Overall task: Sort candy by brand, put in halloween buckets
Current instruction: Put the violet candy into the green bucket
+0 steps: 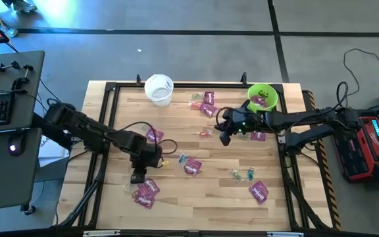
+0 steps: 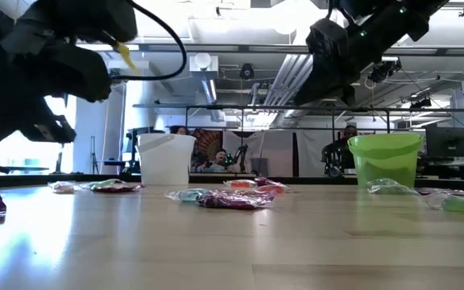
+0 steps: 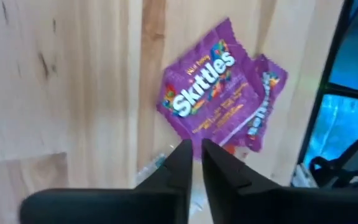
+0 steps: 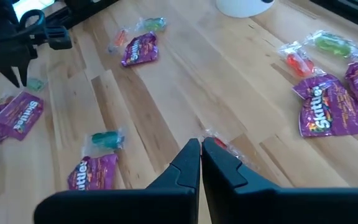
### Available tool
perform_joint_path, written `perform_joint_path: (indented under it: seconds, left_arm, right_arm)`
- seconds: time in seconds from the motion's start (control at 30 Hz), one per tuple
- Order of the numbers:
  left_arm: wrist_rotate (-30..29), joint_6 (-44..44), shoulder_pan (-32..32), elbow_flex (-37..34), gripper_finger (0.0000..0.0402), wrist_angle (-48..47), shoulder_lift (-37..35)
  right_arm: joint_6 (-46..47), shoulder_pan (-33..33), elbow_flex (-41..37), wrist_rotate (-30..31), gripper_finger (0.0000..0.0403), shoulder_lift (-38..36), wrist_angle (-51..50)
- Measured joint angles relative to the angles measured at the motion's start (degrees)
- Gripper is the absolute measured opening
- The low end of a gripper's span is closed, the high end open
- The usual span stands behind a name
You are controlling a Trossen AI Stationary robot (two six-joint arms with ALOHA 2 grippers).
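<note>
Two arms over the wooden tabletop (image 1: 196, 197), candy scattered across it. Left arm reaches in from the left side, its left end effector (image 1: 139, 176) low over the near-left area, pointing down just beside a pair of overlapping purple Skittles packets (image 3: 219, 93); fingers look nearly together in the left wrist view, but can't tell if anything is pinched between them. A small clear-wrapped piece (image 3: 151, 165) lies right by the fingertips. Right arm comes in from the right, right end effector (image 1: 226, 135) raised above the tabletop mid-right, fingers closed on nothing visible; a tiny red clear-wrapped sweet (image 4: 219, 143) sits on the wood just past its tips. White bucket (image 1: 158, 89) stands at the far edge, left of centre; its contents can't be seen. Lime green bucket (image 1: 262, 97) stands at the far edge to the right, with purple packets visible inside. Loose purple packets: one (image 1: 154, 135) near the left arm's elbow area, one (image 1: 192, 168) mid-table, one (image 1: 258, 191) near-right, a couple (image 1: 208, 102) at the far edge between the buckets, one (image 1: 258, 136) under the right arm. Small clear-wrapped green and bluish pieces (image 1: 242, 174) lie near-right of centre, another bluish one (image 1: 181, 159) just left of the mid-table packet.
</note>
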Motion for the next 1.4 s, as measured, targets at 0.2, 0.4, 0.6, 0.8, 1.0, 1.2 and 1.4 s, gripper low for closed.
perform_joint_path:
  seconds: [0.2, 0.4, 0.6, 0.8, 1.0, 1.2, 1.4]
  left_arm:
    - [0.38, -9.59, -2.59, 0.04, 0.0121, -0.27, -0.07]
    - [-3.31, -21.56, -5.15, 0.07, 0.0204, 1.87, 0.14]
    - [-8.28, -31.03, -7.88, 0.11, 0.0234, 2.14, 1.38]
    - [-10.15, -37.47, -11.01, 0.11, 0.0233, 2.98, 2.09]
    - [-13.83, -38.83, -12.62, 2.38, 0.0232, 2.9, 3.19]
    - [-15.16, -35.24, -13.65, 7.21, 0.0232, -2.91, 9.48]
    - [-15.13, -32.35, -14.88, 11.16, 0.0232, -7.68, 14.45]
  right_arm:
    - [0.95, 1.16, 0.0, 0.07, 0.0005, 0.0, -0.04]
    - [0.93, 1.55, 0.02, 0.04, 0.0005, 0.0, -0.24]
    - [-0.62, 1.52, 0.02, 0.04, 0.0005, 0.0, -0.28]
    - [-2.3, 1.5, 0.02, 0.02, 0.0005, 0.0, -0.33]
    - [-3.01, 1.51, 0.02, 0.02, 0.0005, 0.0, -0.35]
    - [-4.1, 1.5, 0.02, 0.02, 0.0005, 0.0, -0.35]
    - [-4.1, 1.51, 0.02, 0.0, 0.0005, 0.0, -0.42]
